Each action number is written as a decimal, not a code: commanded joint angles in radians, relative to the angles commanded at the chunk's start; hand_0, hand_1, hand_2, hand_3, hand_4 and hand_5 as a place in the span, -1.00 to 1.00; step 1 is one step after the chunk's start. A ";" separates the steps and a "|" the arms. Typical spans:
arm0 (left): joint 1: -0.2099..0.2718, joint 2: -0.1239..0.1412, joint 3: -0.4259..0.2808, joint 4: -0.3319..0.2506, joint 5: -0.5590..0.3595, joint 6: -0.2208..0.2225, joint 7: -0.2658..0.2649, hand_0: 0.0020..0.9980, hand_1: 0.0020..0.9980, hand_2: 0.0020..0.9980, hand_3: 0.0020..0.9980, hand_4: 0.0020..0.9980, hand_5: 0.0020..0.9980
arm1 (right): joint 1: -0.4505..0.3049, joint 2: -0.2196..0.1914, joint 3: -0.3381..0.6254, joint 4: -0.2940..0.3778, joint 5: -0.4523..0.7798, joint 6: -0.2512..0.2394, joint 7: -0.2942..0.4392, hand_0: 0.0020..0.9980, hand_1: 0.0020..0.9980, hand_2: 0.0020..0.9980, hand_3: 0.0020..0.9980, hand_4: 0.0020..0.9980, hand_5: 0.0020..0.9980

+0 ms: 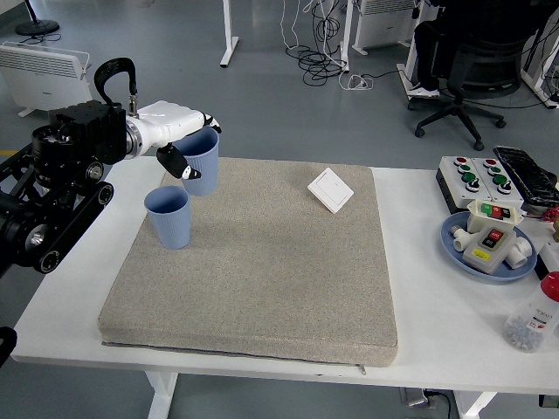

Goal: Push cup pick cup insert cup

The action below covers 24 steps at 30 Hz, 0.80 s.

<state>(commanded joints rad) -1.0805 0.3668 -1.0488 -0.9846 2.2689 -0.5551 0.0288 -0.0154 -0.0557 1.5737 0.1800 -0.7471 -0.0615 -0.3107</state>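
Head view: left hand [175, 131], fingers wrapped on raised blue cup [202, 161], clear of mat [262, 279]
second cup [169, 216]: upright on mat, empty, just below held one
tray [454, 243]: switch boxes inside, right side of surface

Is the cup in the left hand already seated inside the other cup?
No, the left hand holds the lifted cup in the air, above and apart from the second cup standing on the mat.

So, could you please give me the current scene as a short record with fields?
left hand: grips the lifted blue cup at its rim, above the mat's far left corner
second blue cup: upright on the grey mat, nothing in it
right hand: not in view
white switch plate: flat on mat, far side
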 joint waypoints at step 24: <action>0.002 0.007 -0.045 0.130 0.000 -0.005 -0.004 -0.07 -0.04 -0.09 -0.07 -0.01 -1.00 | 0.001 0.000 0.010 0.000 -0.014 -0.004 0.000 0.45 0.33 0.49 0.28 -0.54 -0.17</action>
<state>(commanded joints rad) -1.0782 0.3739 -1.0937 -0.8547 2.2689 -0.5604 0.0247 -0.0142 -0.0557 1.5839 0.1800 -0.7610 -0.0651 -0.3103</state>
